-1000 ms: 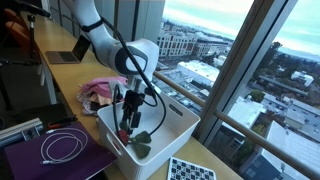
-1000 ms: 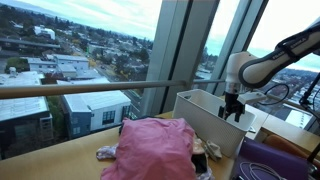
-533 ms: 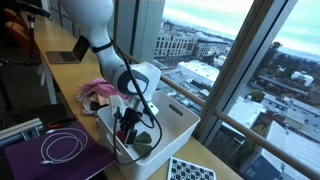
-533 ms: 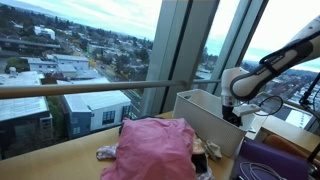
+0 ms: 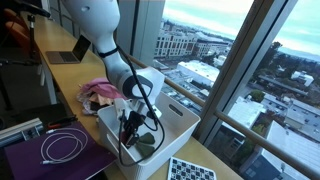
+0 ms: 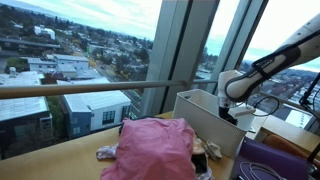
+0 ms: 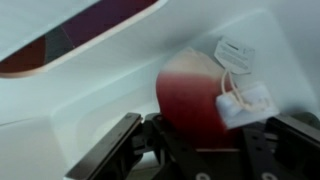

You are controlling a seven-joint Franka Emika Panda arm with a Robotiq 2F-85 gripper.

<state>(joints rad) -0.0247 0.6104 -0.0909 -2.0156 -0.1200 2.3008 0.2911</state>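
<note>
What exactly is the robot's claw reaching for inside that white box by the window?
On the long counter beside the big windows stands a white bin, and the gripper is down inside it. Between its fingers lies a rounded, soft-looking red-and-pink object. It has darker greenish leaves and white tags attached.

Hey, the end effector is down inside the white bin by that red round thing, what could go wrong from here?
1. The end effector straddles the red thing near its edge in the wrist view; it looks rounded and may slip out if squeezed.
2. White tags hang off it, so a finger could catch only a tag.
3. The bin wall is close, so the arm might bump or drag it.
</note>
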